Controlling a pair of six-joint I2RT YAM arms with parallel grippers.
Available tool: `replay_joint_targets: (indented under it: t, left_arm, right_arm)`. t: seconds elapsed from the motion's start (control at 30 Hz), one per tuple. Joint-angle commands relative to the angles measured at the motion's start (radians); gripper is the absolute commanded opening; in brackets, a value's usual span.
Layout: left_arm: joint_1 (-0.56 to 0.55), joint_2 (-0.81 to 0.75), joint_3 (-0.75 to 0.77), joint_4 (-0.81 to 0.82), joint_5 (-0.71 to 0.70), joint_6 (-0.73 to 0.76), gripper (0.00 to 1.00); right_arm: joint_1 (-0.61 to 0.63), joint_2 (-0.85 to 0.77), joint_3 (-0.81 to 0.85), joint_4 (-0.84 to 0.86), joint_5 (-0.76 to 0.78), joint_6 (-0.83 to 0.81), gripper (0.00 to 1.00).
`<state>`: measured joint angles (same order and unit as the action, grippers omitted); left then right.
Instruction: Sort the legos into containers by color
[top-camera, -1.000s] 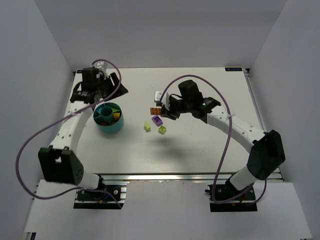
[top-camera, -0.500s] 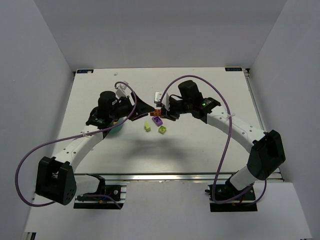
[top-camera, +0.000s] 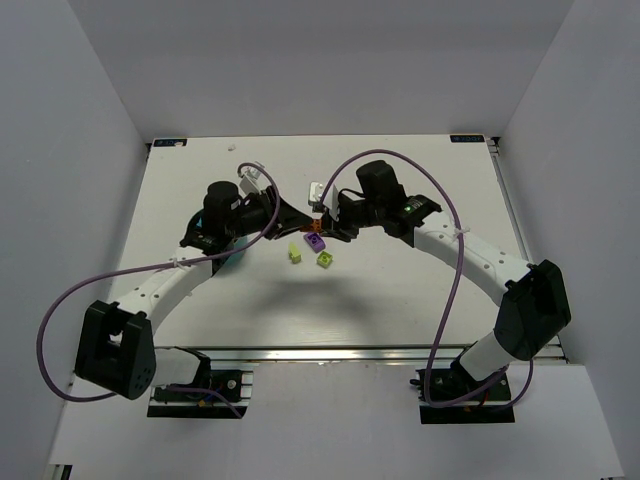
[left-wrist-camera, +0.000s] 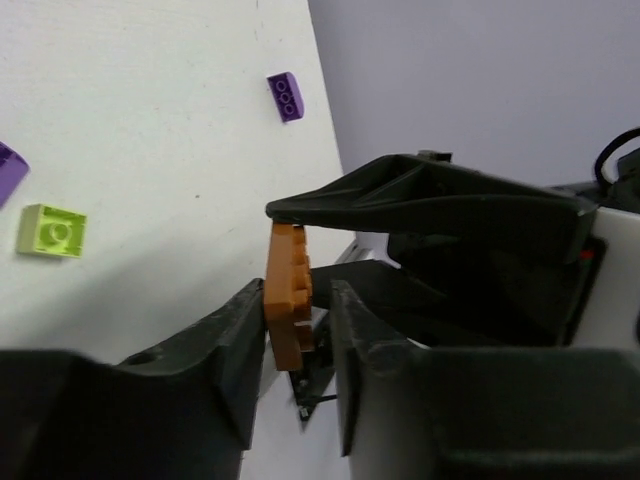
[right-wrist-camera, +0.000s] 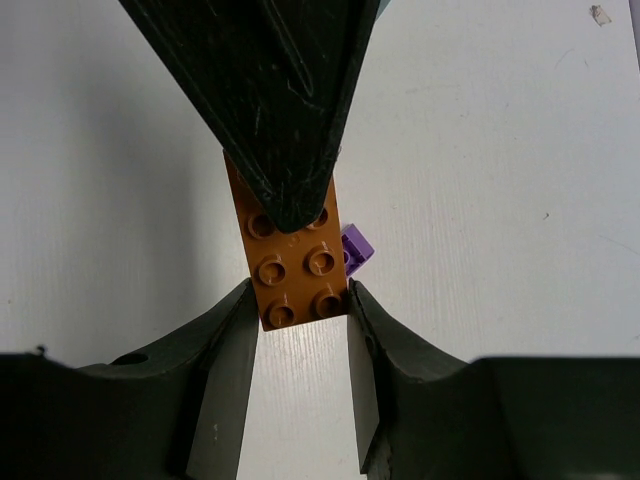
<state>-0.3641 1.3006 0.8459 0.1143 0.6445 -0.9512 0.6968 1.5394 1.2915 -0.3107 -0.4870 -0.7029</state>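
Orange-brown brick (right-wrist-camera: 293, 250) sat mid-frame in the right wrist view. My right gripper (right-wrist-camera: 297, 315) clamped its lower end between the fingertips. Long axis ran up-down, studs facing the camera. My left gripper (left-wrist-camera: 298, 320) straddled it, jaws apart, one finger touching.

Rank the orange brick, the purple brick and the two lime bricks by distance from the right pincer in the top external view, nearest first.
1. Orange brick: gripped in the right pincer itself.
2. Purple brick: just below the pincer in that view.
3. Lime brick, below the purple one, and paler lime brick, to its left: too close to call.
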Motion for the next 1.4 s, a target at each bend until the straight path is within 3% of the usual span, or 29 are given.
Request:
replay_joint_targets:
  t: [0.0,0.1,0.13,0.17,0.2,0.23,0.27,0.3,0.37,0.53,0.6,0.63,0.67,0.87,0.97,1.13,1.37]
  left_arm:
    - [-0.006,0.011,-0.005,0.038,0.026,-0.001,0.39]
    - [-0.006,0.017,0.001,0.042,0.017,-0.008,0.15]
    - [-0.006,0.016,0.01,0.036,0.012,-0.006,0.08]
    - [-0.006,0.011,0.016,0.009,0.006,0.0,0.0]
    - [-0.006,0.006,0.024,-0.013,-0.015,0.006,0.0]
    - [-0.001,0.0,0.042,-0.042,-0.032,0.028,0.0]
    - [0.002,-0.004,0.053,-0.124,-0.052,0.04,0.0]
    - [0.008,-0.021,0.062,-0.183,-0.104,0.051,0.0]
    - [0.037,-0.046,0.093,-0.348,-0.175,0.083,0.0]
    - [0.135,-0.168,0.15,-0.7,-0.513,0.057,0.0]
    - [0.155,-0.195,0.198,-0.861,-0.609,0.033,0.0]
    - [0.166,-0.208,0.218,-0.908,-0.723,-0.009,0.0]
    - [0.169,-0.208,0.24,-1.009,-0.771,-0.03,0.0]
    - [0.203,-0.12,0.347,-1.26,-0.905,-0.165,0.0]
    - [0.237,-0.077,0.354,-1.301,-0.953,-0.213,0.0]
    - [0.315,-0.052,0.338,-1.239,-0.984,-0.262,0.0]
    - [0.324,0.077,0.441,-1.176,-0.971,-0.244,0.0]
  right_arm:
    - [0.007,-0.033,0.012,0.041,-0.03,0.022,0.0]
    - [0.007,-0.035,0.011,0.041,-0.025,0.025,0.02]
    - [0.007,-0.032,0.008,0.039,-0.022,0.025,0.26]
    - [0.007,-0.032,0.006,0.038,-0.012,0.025,0.35]
    - [0.007,-0.03,0.003,0.038,-0.001,0.026,0.49]
    - [0.007,-0.032,0.002,0.045,0.007,0.029,0.72]
    - [0.007,-0.032,-0.007,0.053,0.039,0.036,0.84]
    - [0.006,-0.033,-0.012,0.064,0.062,0.045,0.89]
    - [0.006,-0.038,-0.043,0.116,0.146,0.075,0.9]
    - [-0.013,-0.056,-0.109,0.179,0.264,0.088,0.89]
    - [-0.029,-0.058,-0.113,0.147,0.216,0.083,0.78]
    - [-0.049,-0.058,-0.109,0.133,0.188,0.088,0.32]
    - [-0.055,-0.058,-0.106,0.124,0.182,0.124,0.0]
    - [-0.072,-0.061,-0.116,0.148,0.188,0.169,0.0]
    - [-0.076,-0.065,-0.118,0.157,0.191,0.177,0.0]
    - [-0.082,-0.079,-0.127,0.16,0.188,0.177,0.0]
    - [-0.095,-0.104,-0.152,0.165,0.194,0.171,0.0]
